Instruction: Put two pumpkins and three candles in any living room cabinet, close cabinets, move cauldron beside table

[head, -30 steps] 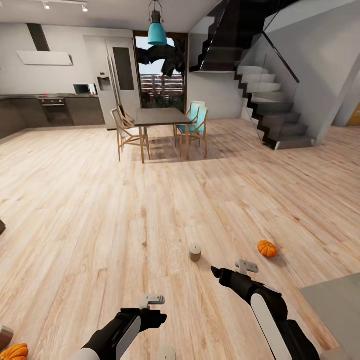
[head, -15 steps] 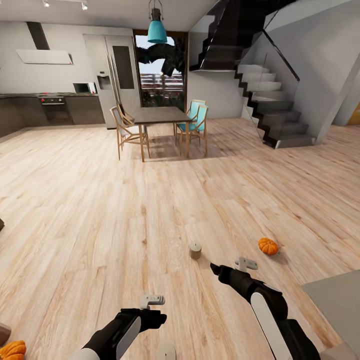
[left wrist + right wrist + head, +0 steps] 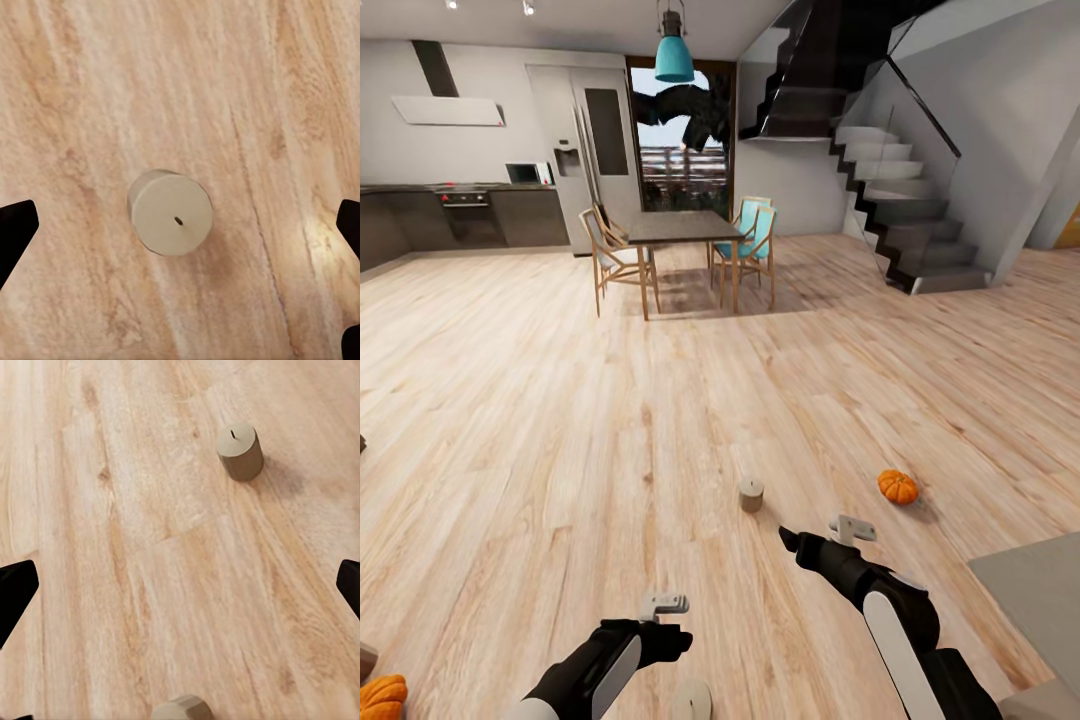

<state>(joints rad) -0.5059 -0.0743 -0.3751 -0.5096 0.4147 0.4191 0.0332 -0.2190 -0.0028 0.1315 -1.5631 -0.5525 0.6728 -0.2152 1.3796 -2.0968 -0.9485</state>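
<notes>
Beige candle (image 3: 171,213) stands upright on the wooden floor (image 3: 560,450), directly beneath the left pincer (image 3: 180,225), centred between its jaws. Collection step in hand, judged; next move calls for a straight descent and closure. Left pincer spread wide, empty, touching nothing. Right pincer (image 3: 180,585) likewise wide and empty; a second candle (image 3: 240,451) stands ahead of it, a pumpkin (image 3: 898,487) further off.

The view has tipped slightly downward; the arms look unchanged.
</notes>
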